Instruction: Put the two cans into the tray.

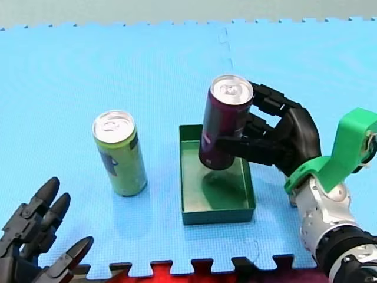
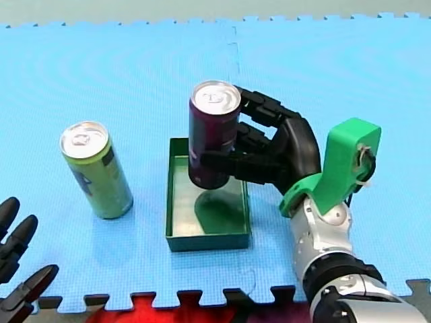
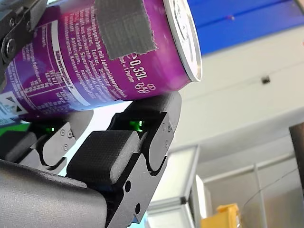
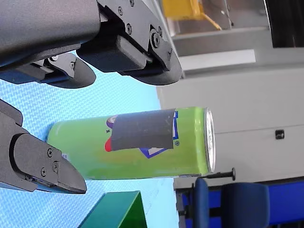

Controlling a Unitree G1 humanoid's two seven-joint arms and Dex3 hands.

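As the right hand [image 1: 277,141], clasped round the tall purple metal can [image 1: 224,127], holds it over the shallow green tray [image 1: 218,215], lowering should be vertical and centred; the empty left hand [image 1: 35,236] is near left.

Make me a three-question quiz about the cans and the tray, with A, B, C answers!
1. Where is the purple can?
A. lying on its side
B. in the right hand, over the tray
C. under the tray

2. What colour is the tray?
A. red
B. yellow
C. green

3. What is the left hand, at the near left corner, doing?
A. holding nothing
B. gripping a can
C. lifting the tray

Answers:
1 B, the fingers wrap the can above the tray floor.
2 C, its walls are dark green.
3 A, the green can stands apart from it on the mat.
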